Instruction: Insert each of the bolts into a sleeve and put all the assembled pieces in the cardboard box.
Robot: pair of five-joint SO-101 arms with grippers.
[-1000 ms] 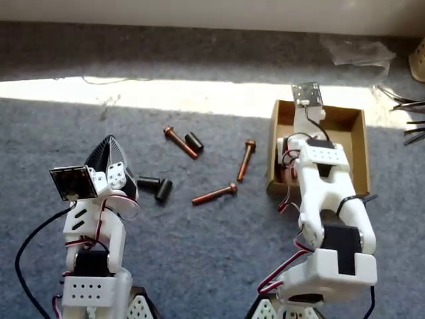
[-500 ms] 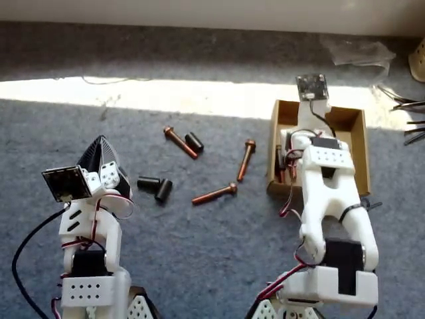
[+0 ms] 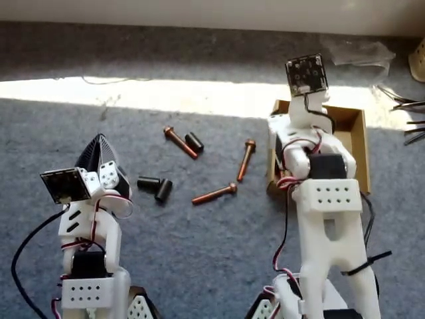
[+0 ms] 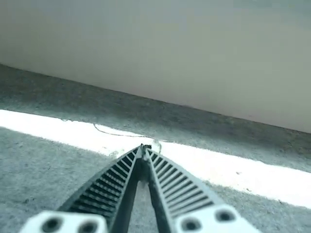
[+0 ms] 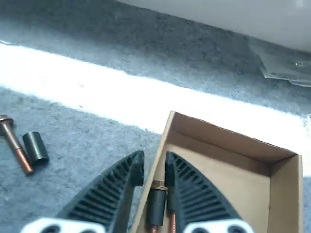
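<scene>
The left claw point(image 4: 144, 154) is clenched on nothing, its ribbed fingers meeting at the tips. In the high view it point(image 3: 99, 154) sits at the near left of the grey counter point(image 3: 199, 259), just left of two black sleeves. The right claw point(image 5: 154, 170) is released, its jaws a little apart, and hangs over the left wall of the cardboard box point(image 5: 228, 143), which stands at the far right of the counter. Seen between those jaws, an assembled piece point(image 5: 156, 206), a black sleeve with a copper bolt through it, lies inside the box just beside that left wall. Out on the counter, between the two arms, three copper bolts lie bare. The far bolt point(image 3: 180, 142) lies slanted with the far sleeve point(image 3: 194, 141) just beside it. The right bolt point(image 3: 246, 159) is near the box, and the near bolt point(image 3: 214, 194) lies below it. Left of the near bolt, the left sleeve point(image 3: 149, 182) and the second sleeve point(image 3: 163, 191) sit close together.
</scene>
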